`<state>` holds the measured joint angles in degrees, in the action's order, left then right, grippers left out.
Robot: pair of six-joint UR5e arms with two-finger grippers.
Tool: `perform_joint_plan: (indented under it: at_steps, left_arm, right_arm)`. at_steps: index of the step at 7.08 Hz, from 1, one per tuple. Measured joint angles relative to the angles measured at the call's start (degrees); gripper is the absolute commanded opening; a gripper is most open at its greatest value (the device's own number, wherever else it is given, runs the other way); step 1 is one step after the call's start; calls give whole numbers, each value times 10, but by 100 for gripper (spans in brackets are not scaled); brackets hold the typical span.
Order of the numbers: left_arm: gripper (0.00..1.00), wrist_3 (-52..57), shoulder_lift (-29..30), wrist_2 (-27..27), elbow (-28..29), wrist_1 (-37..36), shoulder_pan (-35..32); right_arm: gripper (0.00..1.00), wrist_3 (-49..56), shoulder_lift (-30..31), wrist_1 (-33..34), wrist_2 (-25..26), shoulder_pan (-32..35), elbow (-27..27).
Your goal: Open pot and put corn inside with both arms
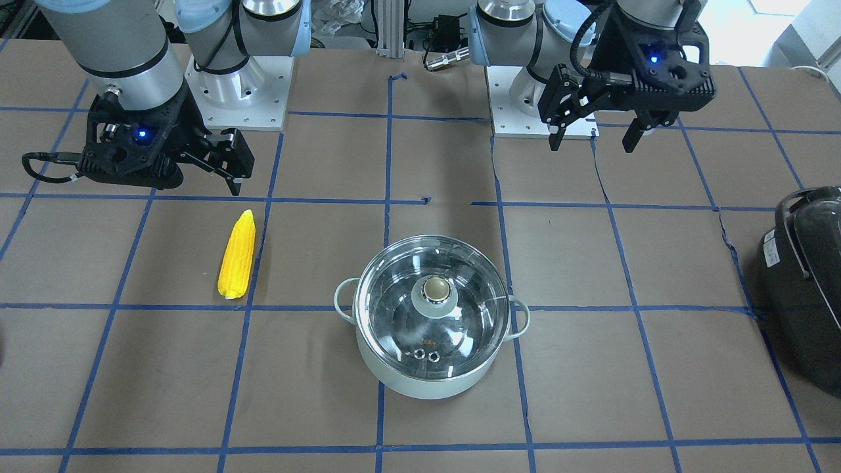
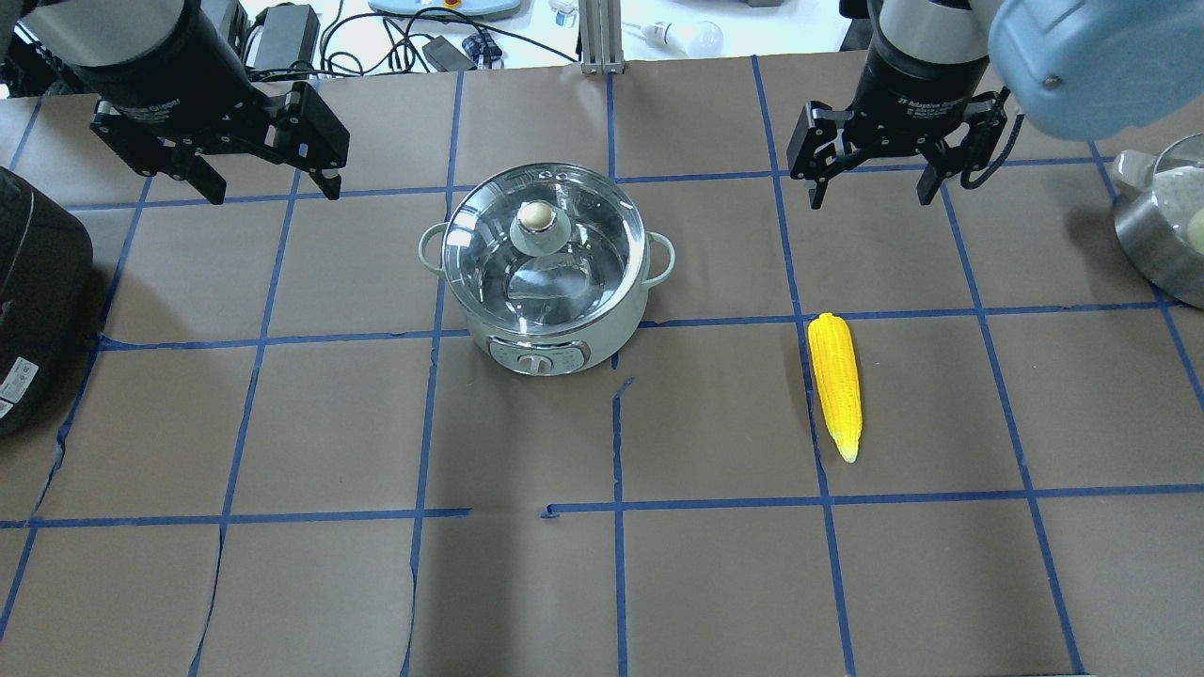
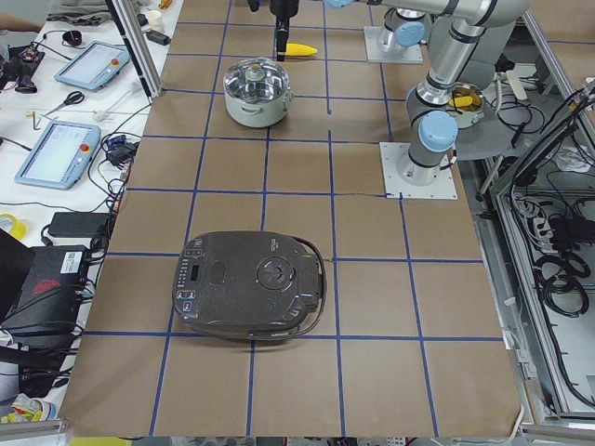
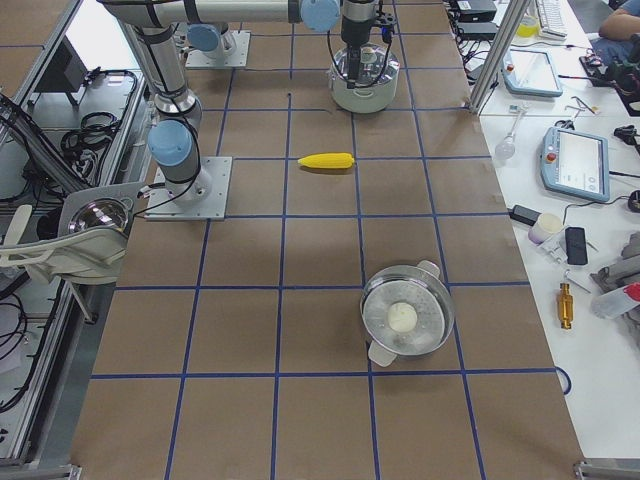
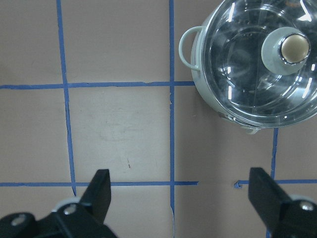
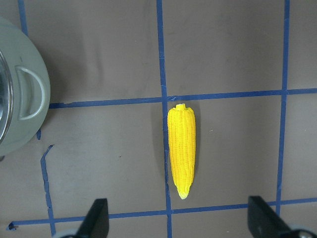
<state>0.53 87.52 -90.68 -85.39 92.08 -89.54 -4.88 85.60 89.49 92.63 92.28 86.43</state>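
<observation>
The mint-white pot (image 2: 546, 334) stands mid-table with its glass lid (image 2: 583, 273) on, knob (image 2: 536, 218) up. It also shows in the front view (image 1: 420, 381) and the left wrist view (image 5: 198, 64). The yellow corn (image 2: 835, 384) lies flat on the paper to the pot's right, seen below my right wrist (image 6: 182, 148). My left gripper (image 2: 273, 188) hangs open and empty above the table, left of the pot. My right gripper (image 2: 870, 193) hangs open and empty above the table, beyond the corn's thick end.
A large black appliance (image 2: 28, 301) sits at the table's left edge. A second steel pot (image 2: 1162, 235) stands at the far right edge. Blue tape lines grid the brown paper. Cables and tablets lie on the side bench (image 3: 65, 149).
</observation>
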Motion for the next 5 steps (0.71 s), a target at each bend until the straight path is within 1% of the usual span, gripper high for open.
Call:
perform_joint_plan:
  at_steps: [2,5]
  left_arm:
    - [100,6,0,1,-1,-17,-1]
    - [100,46,0,2,-3,-43,0]
  right_arm:
    - [100,-1,0,1,-1,0,0]
    - [100,-1,0,8,-1,0,0]
